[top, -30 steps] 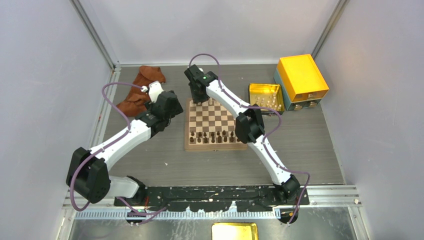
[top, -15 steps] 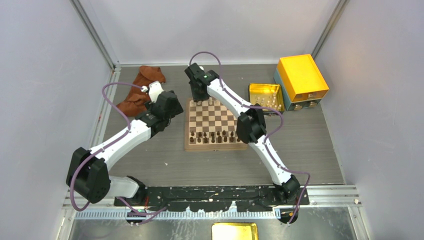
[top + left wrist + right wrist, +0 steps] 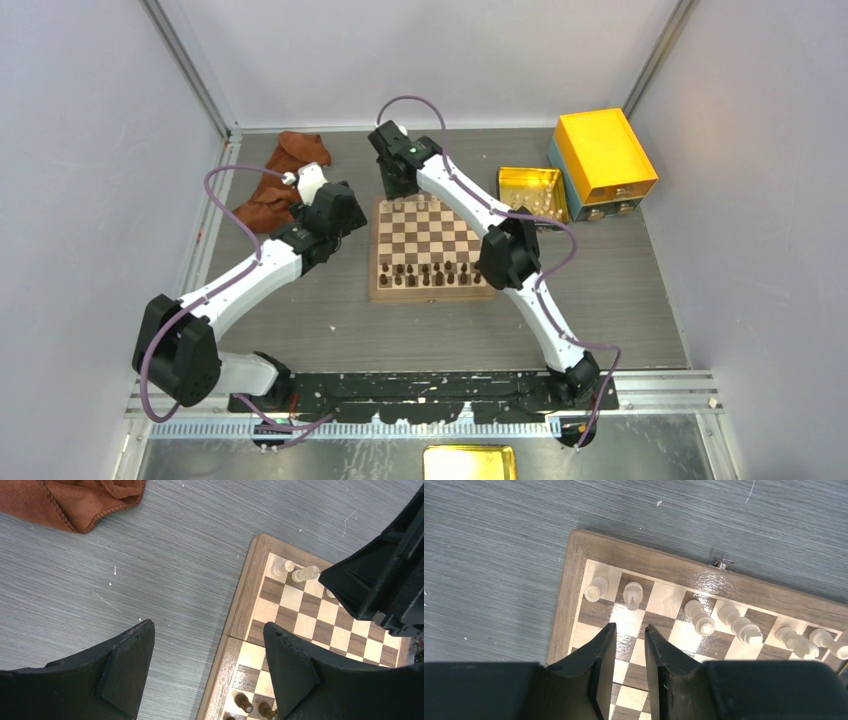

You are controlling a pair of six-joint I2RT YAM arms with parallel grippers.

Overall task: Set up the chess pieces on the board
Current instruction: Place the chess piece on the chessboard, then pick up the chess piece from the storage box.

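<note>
The board (image 3: 380,292) lies in the middle of the counter (image 3: 150,570), between the two arms. Six cream pieces (image 3: 699,616) stand along its far row, starting at the far left corner square. A bare light square shows between the second and the third, and the right wrist view cuts off just past the sixth. Dark pieces (image 3: 425,270) stand in the near rows. The right fingers (image 3: 599,655) hang over the board's far left corner, their tips just short of the two leftmost cream pieces. They stand a narrow gap apart with only board squares showing through it, so they are released and grasp nothing. The left fingers (image 3: 127,660) hover at the board's left edge, spread wide and empty, one over bare counter and the other over the board's left side. A brown cloth (image 3: 75,500) lies crumpled at the far left of the counter, well apart from the board. To the right of the board sits a yellow tray (image 3: 520,180) with more pale pieces in it. Just beside the tray, further right, is an orange-yellow box (image 3: 600,150).
</note>
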